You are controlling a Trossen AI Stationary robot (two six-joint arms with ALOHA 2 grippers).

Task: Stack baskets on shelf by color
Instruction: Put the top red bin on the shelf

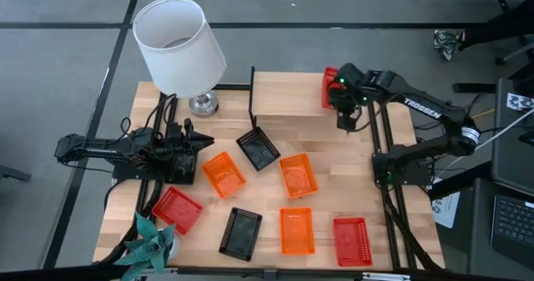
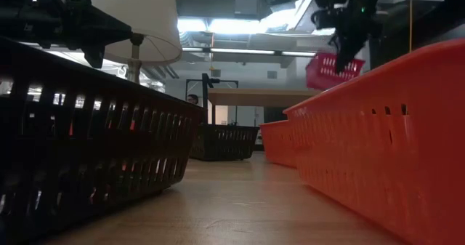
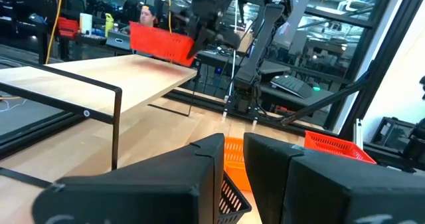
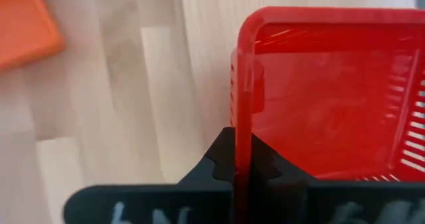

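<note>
Step in hand: placing. The right gripper (image 1: 344, 106) is clamped on the wall of a red basket (image 1: 330, 87), held over the shelf (image 1: 288, 97) at its 3 o'clock end, apparently not yet seated. Next move: lower squarely, then release. The left gripper (image 1: 196, 143) waits at the table's 9 o'clock; its jaws are slightly open.

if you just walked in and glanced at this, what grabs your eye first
First, the right gripper at the shelf's right end, its fingers pinched on the rim of a red basket held over the plank. Next, the big white lamp at the table's back left corner, and the scatter of orange, red and black baskets across the tabletop in front of the shelf. The left gripper waits at the left, beside them.
</note>
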